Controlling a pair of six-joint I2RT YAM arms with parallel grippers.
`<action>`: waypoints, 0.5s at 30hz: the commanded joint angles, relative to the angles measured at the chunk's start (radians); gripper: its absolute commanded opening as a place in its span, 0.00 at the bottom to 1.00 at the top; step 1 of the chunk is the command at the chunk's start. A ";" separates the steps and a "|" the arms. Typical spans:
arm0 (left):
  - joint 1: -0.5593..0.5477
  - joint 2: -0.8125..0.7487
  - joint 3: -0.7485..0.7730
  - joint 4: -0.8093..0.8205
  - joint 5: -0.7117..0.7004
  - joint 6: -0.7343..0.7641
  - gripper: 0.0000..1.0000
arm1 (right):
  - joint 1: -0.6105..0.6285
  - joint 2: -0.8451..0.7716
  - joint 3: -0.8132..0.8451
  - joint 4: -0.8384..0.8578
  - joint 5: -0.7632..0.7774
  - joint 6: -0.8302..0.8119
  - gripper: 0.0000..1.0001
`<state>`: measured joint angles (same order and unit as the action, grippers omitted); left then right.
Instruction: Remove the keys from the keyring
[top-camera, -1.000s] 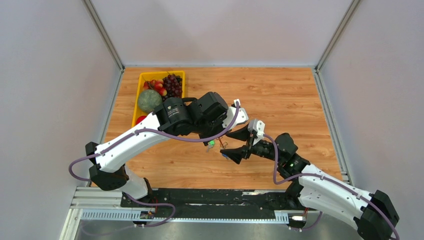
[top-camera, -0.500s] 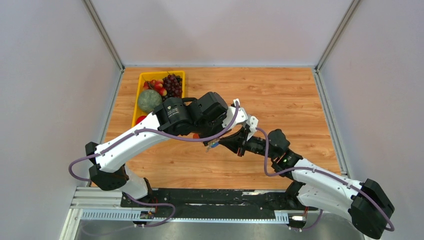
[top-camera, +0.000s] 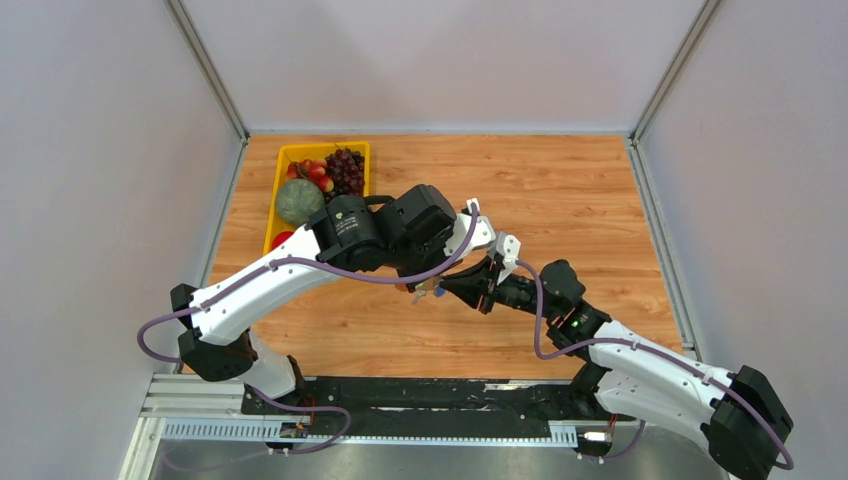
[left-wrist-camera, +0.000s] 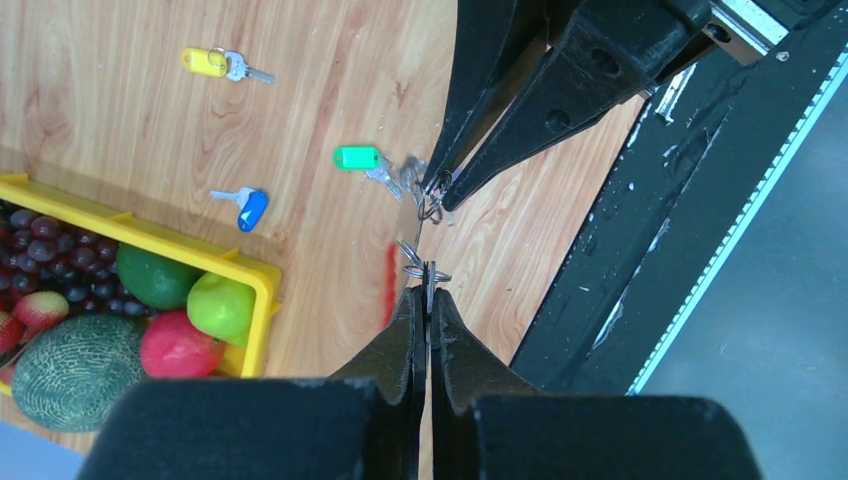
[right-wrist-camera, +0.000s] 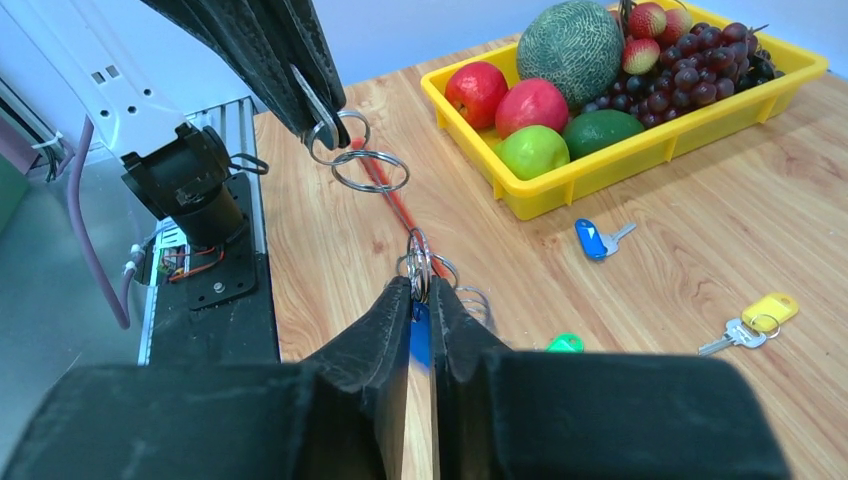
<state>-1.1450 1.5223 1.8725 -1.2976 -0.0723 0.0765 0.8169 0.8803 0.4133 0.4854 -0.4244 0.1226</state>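
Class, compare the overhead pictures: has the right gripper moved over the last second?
Barely. The right gripper has only closed on the keyring.

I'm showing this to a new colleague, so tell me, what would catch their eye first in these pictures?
First, the left gripper and right gripper nose to nose in mid-air over the middle of the table, each pinching the keyring, a string of silver rings between them. Next, the yellow tray heaped with fruit at the far left, with a blue key and a yellow key lying loose nearby.
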 joint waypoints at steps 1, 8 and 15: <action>-0.005 -0.020 0.006 0.020 0.004 -0.009 0.00 | 0.004 0.000 0.036 -0.009 -0.010 -0.023 0.14; -0.005 -0.017 0.007 0.020 0.006 -0.026 0.00 | 0.004 0.001 0.033 -0.015 -0.024 -0.023 0.35; -0.005 -0.015 0.006 0.020 0.012 -0.033 0.00 | 0.005 0.008 0.041 -0.012 -0.031 -0.014 0.41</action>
<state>-1.1450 1.5223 1.8721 -1.2980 -0.0677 0.0654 0.8169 0.8833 0.4133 0.4534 -0.4385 0.1097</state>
